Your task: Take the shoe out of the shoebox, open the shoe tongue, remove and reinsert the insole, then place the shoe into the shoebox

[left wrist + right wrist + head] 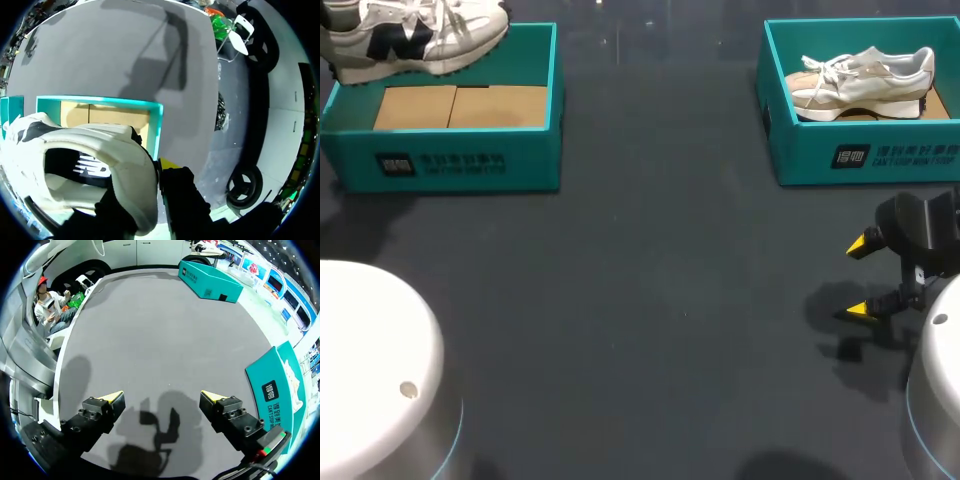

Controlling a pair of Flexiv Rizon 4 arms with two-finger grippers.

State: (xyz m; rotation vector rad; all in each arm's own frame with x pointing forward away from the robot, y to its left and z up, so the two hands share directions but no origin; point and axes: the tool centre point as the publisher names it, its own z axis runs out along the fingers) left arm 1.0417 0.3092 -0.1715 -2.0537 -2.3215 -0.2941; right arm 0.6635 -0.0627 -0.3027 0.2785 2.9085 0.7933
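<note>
My left hand is clamped on the heel of the white sneaker, holding it above the teal shoebox at the far-left corner of the desk, presumably to clear its walls, while my right hand hangs wide open and empty.

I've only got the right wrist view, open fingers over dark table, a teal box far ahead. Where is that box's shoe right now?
Observer: The white sneaker with the dark logo is raised over the left shoebox's back corner.
Operator: What's holding it?
Observer: The left gripper, shut on its heel collar.
Operator: And the teal box beside the right gripper?
Observer: That right shoebox holds a beige and white sneaker.
</note>
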